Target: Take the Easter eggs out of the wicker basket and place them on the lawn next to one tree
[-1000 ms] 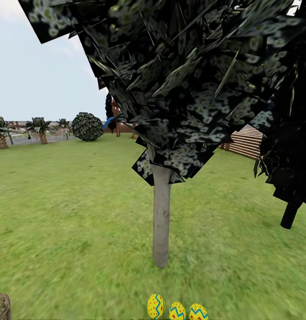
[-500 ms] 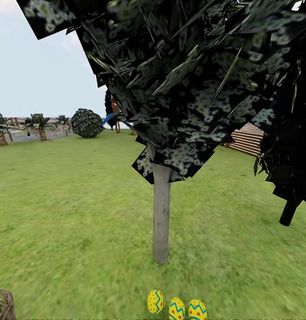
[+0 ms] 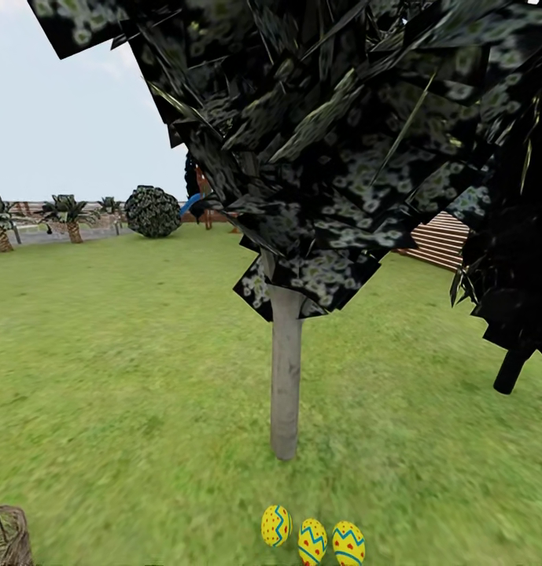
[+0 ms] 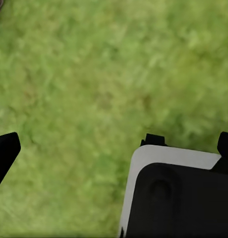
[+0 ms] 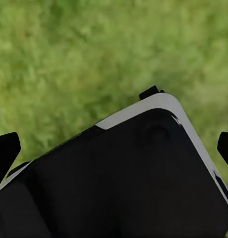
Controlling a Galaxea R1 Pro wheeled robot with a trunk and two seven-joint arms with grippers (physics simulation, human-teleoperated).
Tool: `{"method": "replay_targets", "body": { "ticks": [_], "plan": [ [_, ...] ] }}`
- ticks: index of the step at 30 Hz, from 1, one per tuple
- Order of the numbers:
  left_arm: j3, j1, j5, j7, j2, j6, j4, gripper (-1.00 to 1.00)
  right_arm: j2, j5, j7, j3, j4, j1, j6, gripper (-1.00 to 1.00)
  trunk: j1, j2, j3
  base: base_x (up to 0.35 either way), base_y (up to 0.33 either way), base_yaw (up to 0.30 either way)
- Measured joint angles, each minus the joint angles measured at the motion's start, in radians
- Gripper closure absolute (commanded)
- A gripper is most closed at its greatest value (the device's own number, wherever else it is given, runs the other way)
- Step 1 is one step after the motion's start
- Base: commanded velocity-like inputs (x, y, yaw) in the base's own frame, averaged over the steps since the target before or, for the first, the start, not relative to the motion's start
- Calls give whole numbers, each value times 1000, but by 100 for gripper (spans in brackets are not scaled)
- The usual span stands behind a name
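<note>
We see the loosely woven tan wicker basket point(image 3: 6, 536) cut off by the head view's lower left corner, and the pale grey trunk's point(image 3: 285, 377) top hidden in dark speckled foliage point(image 3: 341, 134).

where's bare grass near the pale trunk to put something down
Open lawn lies wide between the tree and the wicker basket, and again between that trunk and the dark tree. It is crowded only in front of the trunk, where the three Easter eggs sit in a tight row.
</note>
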Motion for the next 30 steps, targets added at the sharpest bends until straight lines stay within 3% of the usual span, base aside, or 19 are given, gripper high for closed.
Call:
{"method": "replay_targets", "body": {
  "ticks": [13,20,30],
  "plan": [
    [0,1,1,0,0,-1,0,-100,1,5,0,1,0,0,0,-100,-42,77,13,0,0,0],
    [0,2,1,0,-1,-1,-1,-100,3,74,-1,-2,0,0,1,-100,-69,126,23,0,0,0],
    [0,2,0,0,-1,-8,-2,-100,4,96,-1,-3,0,0,1,-100,-107,196,38,0,0,0]
  ]
}}
